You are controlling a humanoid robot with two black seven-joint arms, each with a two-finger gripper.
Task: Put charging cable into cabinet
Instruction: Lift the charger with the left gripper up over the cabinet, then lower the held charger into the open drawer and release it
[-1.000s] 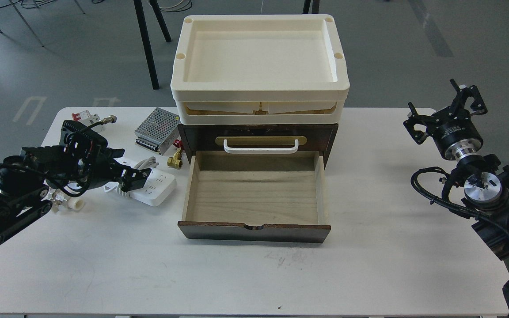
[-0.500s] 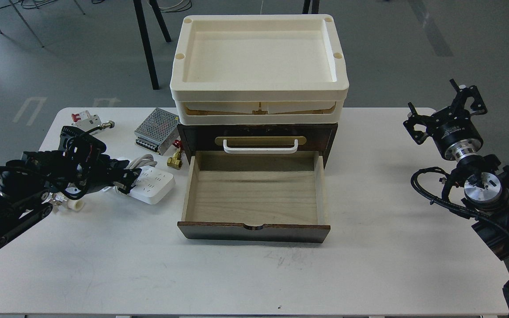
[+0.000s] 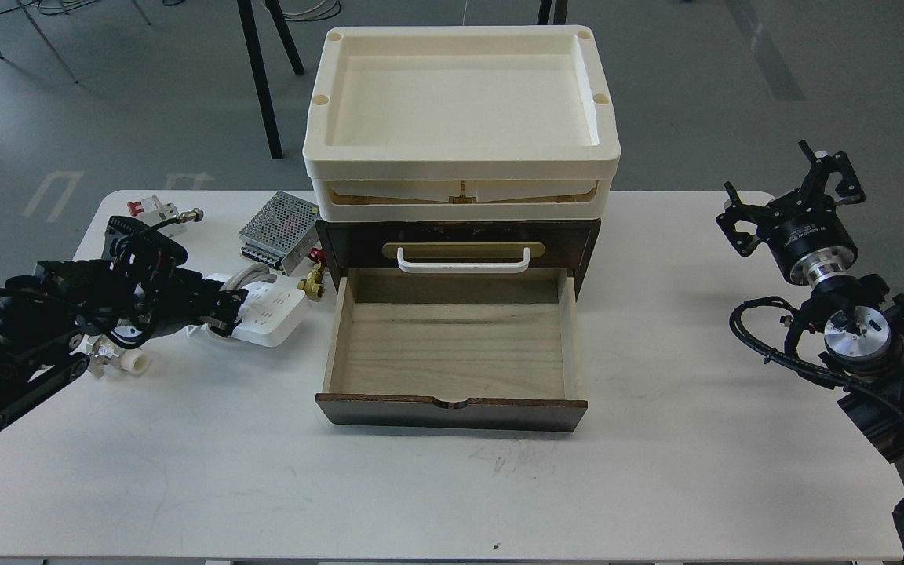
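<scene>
The charging cable (image 3: 273, 308), a white power strip with its cord looped at the left end, lies left of the cabinet. My left gripper (image 3: 224, 308) is closed on the strip's left end, where the cord wraps it. The dark brown cabinet (image 3: 458, 235) stands mid-table. Its lower drawer (image 3: 452, 349) is pulled open with nothing inside, and a white handle sits above it. My right gripper (image 3: 785, 195) is open and empty at the table's far right edge.
Cream trays (image 3: 460, 153) are stacked on the cabinet. A silver perforated power-supply box (image 3: 279, 230), a circuit breaker with a red switch (image 3: 150, 209), a brass fitting (image 3: 312, 284) and a white plastic fitting (image 3: 129, 361) lie around my left arm.
My left gripper stayed at the strip's left end and closed there. The strip has shifted up and slightly away from its earlier spot. The right arm has not moved.
</scene>
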